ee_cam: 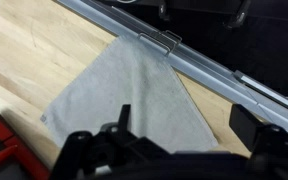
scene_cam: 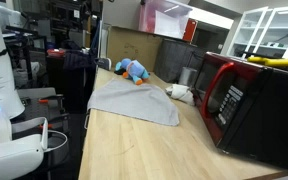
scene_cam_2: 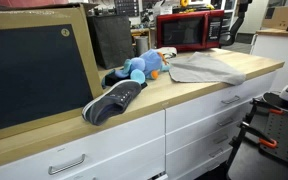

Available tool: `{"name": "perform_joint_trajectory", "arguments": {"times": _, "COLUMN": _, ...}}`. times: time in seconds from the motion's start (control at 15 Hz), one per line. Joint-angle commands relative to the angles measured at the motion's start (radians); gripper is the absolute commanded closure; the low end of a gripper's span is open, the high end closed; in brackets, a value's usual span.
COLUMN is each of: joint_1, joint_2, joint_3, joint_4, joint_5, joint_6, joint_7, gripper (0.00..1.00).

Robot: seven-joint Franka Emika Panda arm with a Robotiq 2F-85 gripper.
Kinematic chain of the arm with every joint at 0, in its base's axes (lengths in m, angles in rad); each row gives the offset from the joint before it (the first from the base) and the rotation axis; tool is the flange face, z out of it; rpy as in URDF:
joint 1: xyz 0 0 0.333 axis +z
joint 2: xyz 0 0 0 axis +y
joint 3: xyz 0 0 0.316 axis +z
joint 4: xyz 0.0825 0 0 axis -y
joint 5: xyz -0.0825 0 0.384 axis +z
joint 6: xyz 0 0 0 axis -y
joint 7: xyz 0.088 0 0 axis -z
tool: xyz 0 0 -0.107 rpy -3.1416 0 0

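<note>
Hovering above the table (ee_cam: 29, 50), the tool (ee_cam: 184, 140) shows in the wrist view with its jaws spread as wide as they go, holding and touching nothing. Under it lies one grey cloth (ee_cam: 134, 95), spread flat, with one corner reaching the table's edge. Bare wood lies open left of the cloth. In an exterior view the cloth sits mid-table, with one blue toy (scene_cam: 133, 70) at its far end. One red microwave (scene_cam: 239, 100) stands to the right, apart from the cloth, and one small white thing (scene_cam: 181, 93) lies between them. The near wood is bare. In an exterior view one dark shoe (scene_cam_2: 112, 102) lies just left of the toy, at the front edge.
</note>
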Motion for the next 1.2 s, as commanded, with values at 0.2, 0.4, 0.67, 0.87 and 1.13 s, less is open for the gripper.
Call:
{"name": "perform_joint_trajectory", "arguments": {"times": 0.2, "joint_1": 0.019, "joint_2": 0.002, "joint_3": -0.014, "joint_4": 0.003, "joint_5": -0.009, "joint_6": -0.005, "joint_7": 0.01, "gripper": 0.0}}
{"name": "perform_joint_trajectory", "arguments": {"times": 0.4, "joint_1": 0.019, "joint_2": 0.002, "joint_3": -0.014, "joint_4": 0.003, "joint_5": -0.009, "joint_6": -0.005, "joint_7": 0.01, "gripper": 0.0}}
{"name": "perform_joint_trajectory", "arguments": {"times": 0.67, "joint_1": 0.019, "joint_2": 0.054, "joint_3": 0.008, "joint_4": 0.002, "joint_5": -0.013, "joint_6": -0.02, "joint_7": 0.04, "gripper": 0.0}}
{"name": "perform_joint_trajectory", "arguments": {"times": 0.87, "joint_1": 0.017, "joint_2": 0.091, "joint_3": 0.016, "joint_4": -0.024, "joint_5": -0.026, "joint_6": 0.01, "joint_7": 0.06, "gripper": 0.0}}
{"name": "perform_joint_trajectory", "arguments": {"times": 1.13, "joint_1": 0.012, "joint_2": 0.166, "joint_3": 0.039, "joint_4": -0.063, "joint_5": -0.062, "joint_6": 0.068, "joint_7": 0.131, "gripper": 0.0}}
